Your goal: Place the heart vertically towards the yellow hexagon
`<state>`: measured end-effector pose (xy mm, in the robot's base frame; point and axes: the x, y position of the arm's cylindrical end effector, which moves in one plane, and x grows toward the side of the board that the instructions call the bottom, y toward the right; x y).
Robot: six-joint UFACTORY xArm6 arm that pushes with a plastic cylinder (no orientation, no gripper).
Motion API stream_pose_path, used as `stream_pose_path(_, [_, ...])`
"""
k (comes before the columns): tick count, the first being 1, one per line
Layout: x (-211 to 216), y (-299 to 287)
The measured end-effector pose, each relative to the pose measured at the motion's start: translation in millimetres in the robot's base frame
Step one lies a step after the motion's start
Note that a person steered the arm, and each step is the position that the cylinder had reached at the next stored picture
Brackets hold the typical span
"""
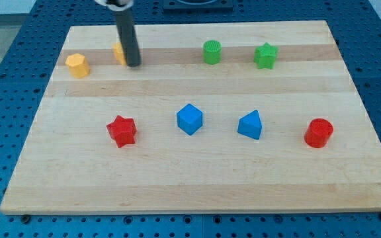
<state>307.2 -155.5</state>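
A yellow hexagon sits near the board's upper left. A second yellow block, probably the heart, lies to its right and a little higher; my rod hides its right part, so its shape is unclear. My tip rests on the board right against that block's right side, to the right of the hexagon.
The blocks lie on a wooden board set on a blue pegboard table. A green cylinder and a green star are along the top. A red star, blue cube, blue wedge-like block and red cylinder form a lower row.
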Motion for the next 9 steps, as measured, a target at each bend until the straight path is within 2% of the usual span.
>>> stream_pose_path(2, [-61.5, -30.4])
stream_pose_path(3, [-69.1, -19.6])
stream_pose_path(5, [-74.3, -43.9])
stream_pose_path(7, [-64.6, -22.0])
stream_pose_path(9, [-57.4, -57.3])
